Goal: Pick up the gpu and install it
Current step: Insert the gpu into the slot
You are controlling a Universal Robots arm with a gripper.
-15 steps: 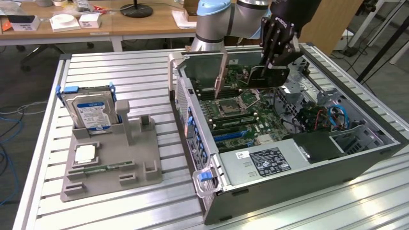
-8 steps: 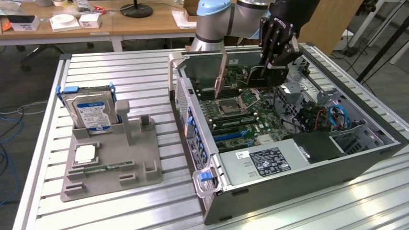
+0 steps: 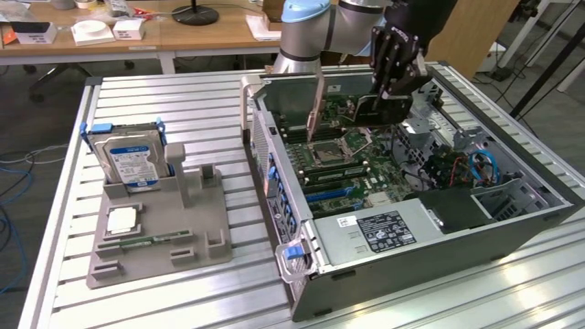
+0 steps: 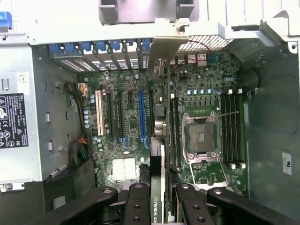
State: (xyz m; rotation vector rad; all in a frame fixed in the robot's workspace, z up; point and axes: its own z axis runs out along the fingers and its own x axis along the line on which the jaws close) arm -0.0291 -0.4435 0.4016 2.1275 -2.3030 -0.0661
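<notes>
On the slatted metal table [image 3: 183,96], upper right of the exterior view, we are holding the gpu [image 4: 157,173] edge-on over the open case's [image 3: 439,233] motherboard [image 4: 122,112] — gripper [image 4: 157,208] clamped on its edge, bracket [image 4: 164,47] facing the rear slots, seemingly for alignment.

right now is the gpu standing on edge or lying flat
On edge: the gpu appears as a thin strip held in the gripper, above the motherboard.

surface: slatted metal table [image 3: 164,103] | on it: grey parts stand [image 3: 188,229], open computer case [image 3: 439,255]
</notes>
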